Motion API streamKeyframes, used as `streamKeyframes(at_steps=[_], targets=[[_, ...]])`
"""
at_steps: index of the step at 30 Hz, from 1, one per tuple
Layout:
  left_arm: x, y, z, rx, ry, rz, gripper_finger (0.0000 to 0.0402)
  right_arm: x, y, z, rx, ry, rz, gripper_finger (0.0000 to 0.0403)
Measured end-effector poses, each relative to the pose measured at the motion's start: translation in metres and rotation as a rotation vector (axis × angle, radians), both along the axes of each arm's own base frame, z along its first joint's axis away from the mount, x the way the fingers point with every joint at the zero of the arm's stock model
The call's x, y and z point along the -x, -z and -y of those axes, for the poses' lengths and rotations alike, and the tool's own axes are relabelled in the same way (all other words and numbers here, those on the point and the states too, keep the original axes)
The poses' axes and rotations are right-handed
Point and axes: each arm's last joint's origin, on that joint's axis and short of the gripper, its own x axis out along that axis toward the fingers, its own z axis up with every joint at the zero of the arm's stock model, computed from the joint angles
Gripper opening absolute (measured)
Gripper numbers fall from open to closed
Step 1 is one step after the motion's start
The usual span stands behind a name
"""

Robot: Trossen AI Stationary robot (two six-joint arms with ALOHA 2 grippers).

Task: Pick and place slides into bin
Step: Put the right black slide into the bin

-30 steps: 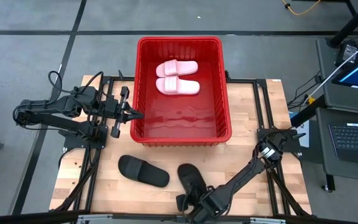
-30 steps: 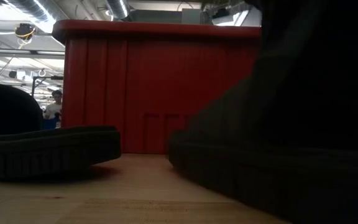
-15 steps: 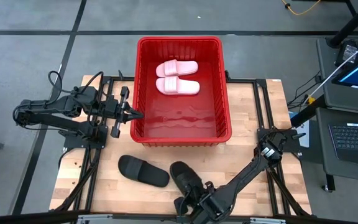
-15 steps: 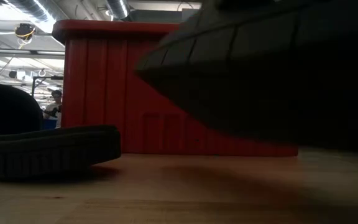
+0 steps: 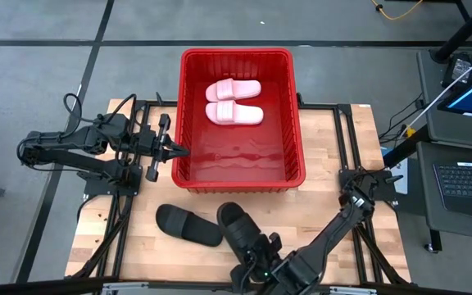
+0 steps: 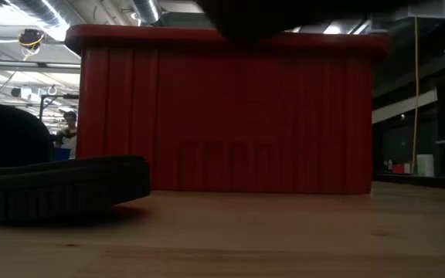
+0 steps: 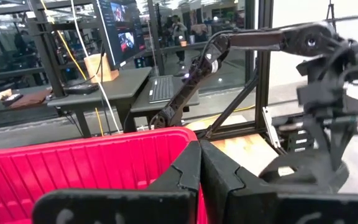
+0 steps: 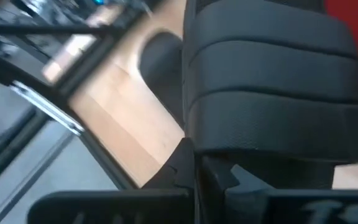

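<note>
A grey floor surrounds the wooden desk (image 5: 318, 215). On it, the large red plastic bin (image 5: 295, 123) holds two pale pink slides (image 5: 233, 102). Near its front wall, the right gripper (image 5: 252, 260) is clamped on one black slide (image 5: 238, 229), lifted; another black slide (image 5: 188, 224) lies beside it. The left gripper (image 5: 177, 150), fingers together, hovers above the bin's left rim.

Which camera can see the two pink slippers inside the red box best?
The high view. It looks straight down into the bin, so both pink slides show side by side at its far end. The low view and left wrist view see only the bin's red wall; the right wrist view shows a black slide instead.
</note>
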Motion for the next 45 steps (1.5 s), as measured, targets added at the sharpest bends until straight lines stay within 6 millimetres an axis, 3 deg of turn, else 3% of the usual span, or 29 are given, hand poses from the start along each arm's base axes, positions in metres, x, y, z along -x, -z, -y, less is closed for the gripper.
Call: streamKeyframes(at_steps=[4,16,26,31,45], targets=[[0.000,0.000,0.000,0.001,0.000,0.000,0.0002,0.003,-0.017,0.001,0.098,-0.018,0.061,0.0006],[0.000,0.000,0.000,0.010,0.000,0.000,0.0001,0.009,-0.038,0.009,0.404,0.010,0.155,0.0006],[0.000,0.000,0.000,0.011,0.000,0.000,0.0001,-0.001,-0.055,0.033,0.612,0.074,0.152,0.0006],[0.000,0.000,0.000,0.014,-0.001,0.004,0.0002,-0.001,-0.076,0.046,0.633,0.078,0.152,0.0006],[0.000,-0.001,0.000,0.034,-0.012,0.005,0.0002,0.023,-0.137,0.085,0.799,0.018,0.061,0.0006]])
